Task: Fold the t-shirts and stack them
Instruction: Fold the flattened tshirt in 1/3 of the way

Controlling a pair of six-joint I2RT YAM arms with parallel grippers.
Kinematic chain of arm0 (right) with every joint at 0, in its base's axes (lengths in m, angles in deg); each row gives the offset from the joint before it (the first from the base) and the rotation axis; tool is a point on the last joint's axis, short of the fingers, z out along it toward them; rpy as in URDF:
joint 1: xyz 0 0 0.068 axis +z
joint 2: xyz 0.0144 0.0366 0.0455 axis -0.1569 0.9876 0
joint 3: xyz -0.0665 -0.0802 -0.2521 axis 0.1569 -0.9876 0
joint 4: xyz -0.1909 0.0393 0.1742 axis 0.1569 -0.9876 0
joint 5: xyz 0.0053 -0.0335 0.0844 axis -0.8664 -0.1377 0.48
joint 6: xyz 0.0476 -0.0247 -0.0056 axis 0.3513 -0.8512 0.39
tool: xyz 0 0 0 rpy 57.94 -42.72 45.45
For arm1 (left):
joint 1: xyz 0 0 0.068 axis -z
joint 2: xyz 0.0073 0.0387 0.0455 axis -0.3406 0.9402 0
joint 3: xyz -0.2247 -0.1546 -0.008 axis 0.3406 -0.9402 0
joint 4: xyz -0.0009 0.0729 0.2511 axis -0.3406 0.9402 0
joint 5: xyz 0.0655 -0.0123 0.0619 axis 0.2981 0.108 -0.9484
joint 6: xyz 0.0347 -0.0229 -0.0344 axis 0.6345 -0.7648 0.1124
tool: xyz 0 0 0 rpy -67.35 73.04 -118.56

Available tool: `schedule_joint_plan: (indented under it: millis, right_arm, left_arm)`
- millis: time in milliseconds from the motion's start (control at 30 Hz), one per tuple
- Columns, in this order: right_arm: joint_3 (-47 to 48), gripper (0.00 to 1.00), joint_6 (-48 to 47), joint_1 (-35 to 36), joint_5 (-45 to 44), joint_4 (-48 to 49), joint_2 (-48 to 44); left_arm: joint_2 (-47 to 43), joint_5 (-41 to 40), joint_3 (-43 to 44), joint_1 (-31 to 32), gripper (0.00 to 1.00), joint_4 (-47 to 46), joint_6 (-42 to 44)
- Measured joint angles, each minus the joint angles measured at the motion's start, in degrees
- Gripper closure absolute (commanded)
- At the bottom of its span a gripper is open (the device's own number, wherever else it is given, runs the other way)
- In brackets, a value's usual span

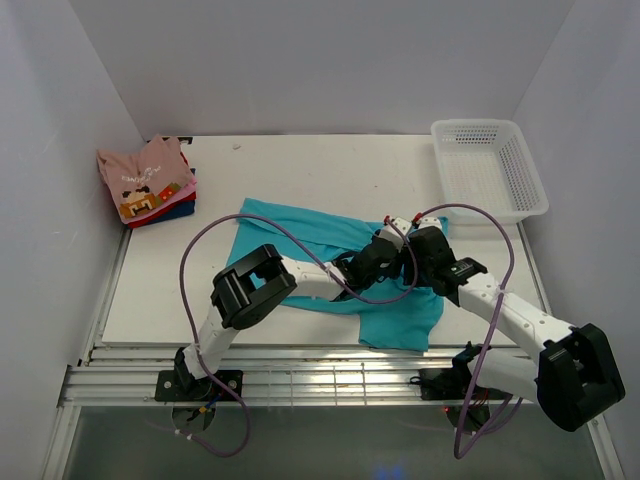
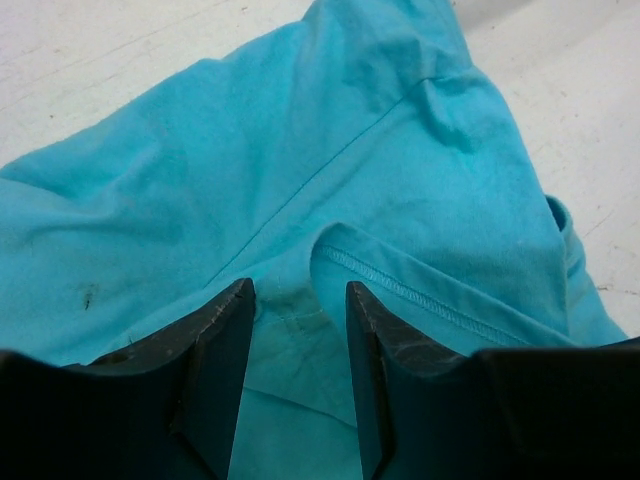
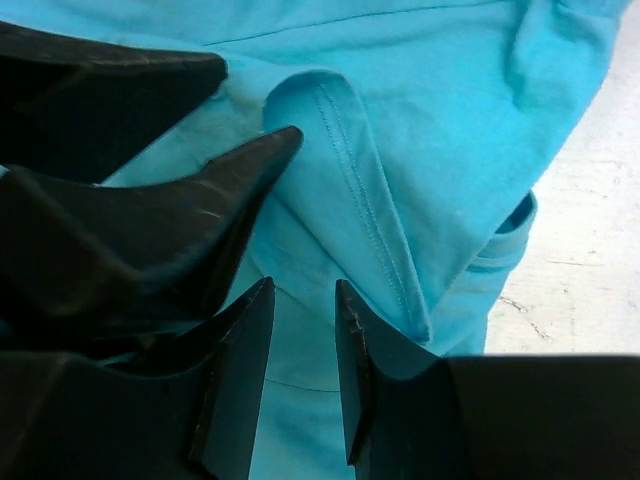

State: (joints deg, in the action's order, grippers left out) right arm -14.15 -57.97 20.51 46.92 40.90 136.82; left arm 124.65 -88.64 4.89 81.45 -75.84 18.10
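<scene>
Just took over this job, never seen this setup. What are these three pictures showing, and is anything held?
Two jointed arms are bolted at the near edge of a white table, each ending in a two-finger gripper. The wide picture looks from above and behind them. The other two come from cameras on the wrists; the black prongs at the bottom are that arm's own fingers. On the table lie a rumpled teal short-sleeved t-shirt, a stack of folded shirts with a pink one on top at the back left, and a white plastic mesh basket at the back right. The left gripper and right gripper meet over the teal shirt, jaws parted; neither clearly pinches it.
</scene>
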Motion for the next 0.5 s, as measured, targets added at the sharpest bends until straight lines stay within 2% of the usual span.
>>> schedule_joint_plan:
  millis: [333,500]
  right_arm:
    - [0.0,0.62,-0.4,0.6,1.1,0.9,0.0]
    - [-0.2,0.63,-0.4,0.9,1.9,1.2,0.0]
  left_arm:
    - [0.3,-2.7,-0.2,0.5,0.48,0.9,1.8]
    - [-1.8,-4.5,-3.2,1.0,0.49,1.1,2.4]
